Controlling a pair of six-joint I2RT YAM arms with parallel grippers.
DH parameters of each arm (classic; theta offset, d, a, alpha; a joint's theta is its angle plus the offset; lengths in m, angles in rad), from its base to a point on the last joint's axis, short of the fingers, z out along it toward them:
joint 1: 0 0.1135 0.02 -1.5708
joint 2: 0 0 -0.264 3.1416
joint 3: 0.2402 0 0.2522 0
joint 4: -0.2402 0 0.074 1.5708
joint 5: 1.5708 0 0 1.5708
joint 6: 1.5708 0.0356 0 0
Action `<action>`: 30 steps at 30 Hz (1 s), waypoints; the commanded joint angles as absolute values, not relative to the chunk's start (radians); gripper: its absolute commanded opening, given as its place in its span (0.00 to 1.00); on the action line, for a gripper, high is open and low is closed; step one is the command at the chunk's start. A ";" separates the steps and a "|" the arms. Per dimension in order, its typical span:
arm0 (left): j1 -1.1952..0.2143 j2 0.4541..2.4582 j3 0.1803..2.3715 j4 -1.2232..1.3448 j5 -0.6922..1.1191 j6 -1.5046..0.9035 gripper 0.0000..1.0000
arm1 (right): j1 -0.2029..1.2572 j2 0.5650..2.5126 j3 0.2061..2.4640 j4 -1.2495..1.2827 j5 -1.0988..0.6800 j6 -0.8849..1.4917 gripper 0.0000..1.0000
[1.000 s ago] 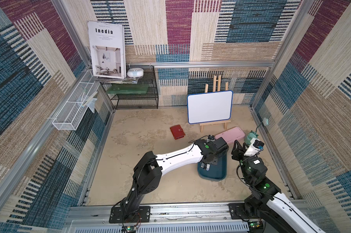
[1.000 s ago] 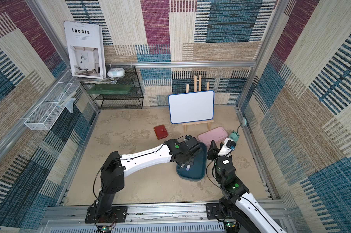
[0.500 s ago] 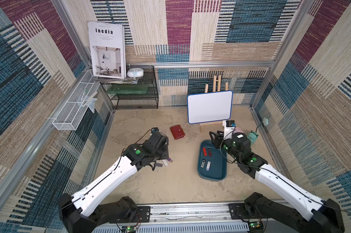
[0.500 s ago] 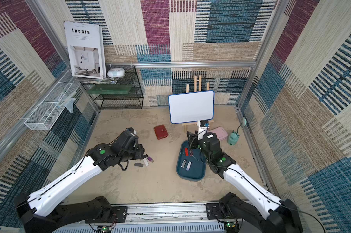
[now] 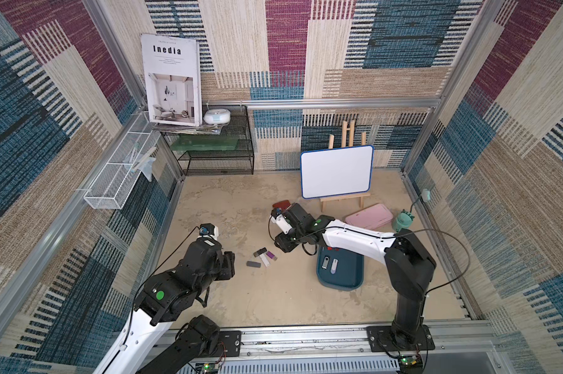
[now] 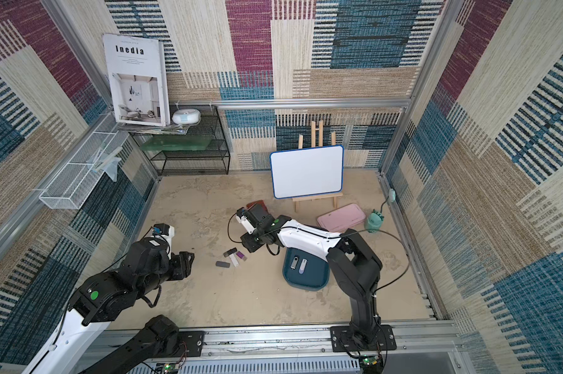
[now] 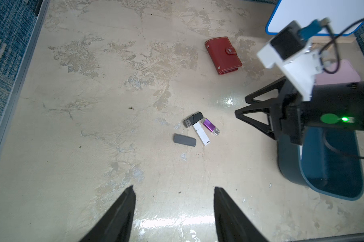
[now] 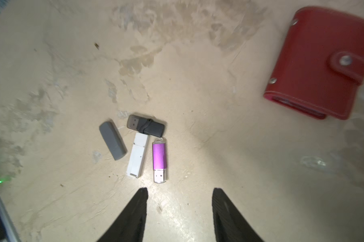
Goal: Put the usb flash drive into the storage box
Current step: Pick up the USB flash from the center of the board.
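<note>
I see a cluster of flash drives (image 6: 234,260) on the floor between my left gripper (image 6: 189,260) and right gripper (image 6: 247,248). Four more lie inside the storage box (image 6: 312,279).

The left arm (image 5: 176,285) leans forward and high, the left gripper (image 7: 173,189) spread apart and empty. The right arm (image 5: 354,239) stretches across toward it, wrist dipped, the right gripper (image 8: 180,189) parted too, holding nothing.
</note>
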State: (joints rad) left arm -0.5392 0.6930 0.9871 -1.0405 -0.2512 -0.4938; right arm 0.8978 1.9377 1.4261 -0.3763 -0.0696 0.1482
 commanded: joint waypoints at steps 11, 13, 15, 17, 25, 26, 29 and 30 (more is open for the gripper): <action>-0.537 0.698 0.977 -1.019 -0.251 -0.479 0.65 | 0.942 2.137 1.572 -0.532 -0.026 0.082 0.54; -0.538 0.699 0.976 -1.018 -0.250 -0.479 0.65 | 0.946 2.143 1.571 -0.529 -0.035 0.080 0.54; -0.538 0.703 0.976 -1.018 -0.259 -0.481 0.65 | 0.952 2.146 1.573 -0.527 -0.034 0.077 0.53; -0.538 0.716 0.978 -1.026 -0.279 -0.488 0.65 | 0.959 2.150 1.576 -0.526 -0.031 0.076 0.53; -0.538 0.724 0.979 -1.028 -0.272 -0.486 0.65 | 0.979 2.190 1.608 -0.543 0.016 0.068 0.53; -0.538 0.726 0.978 -1.027 -0.272 -0.488 0.65 | 0.980 2.197 1.615 -0.547 0.020 0.066 0.53; -0.537 0.730 0.979 -1.026 -0.270 -0.486 0.65 | 0.985 2.217 1.634 -0.562 0.039 0.064 0.51; -0.538 0.729 0.979 -1.027 -0.271 -0.487 0.65 | 0.989 2.224 1.639 -0.567 0.045 0.063 0.50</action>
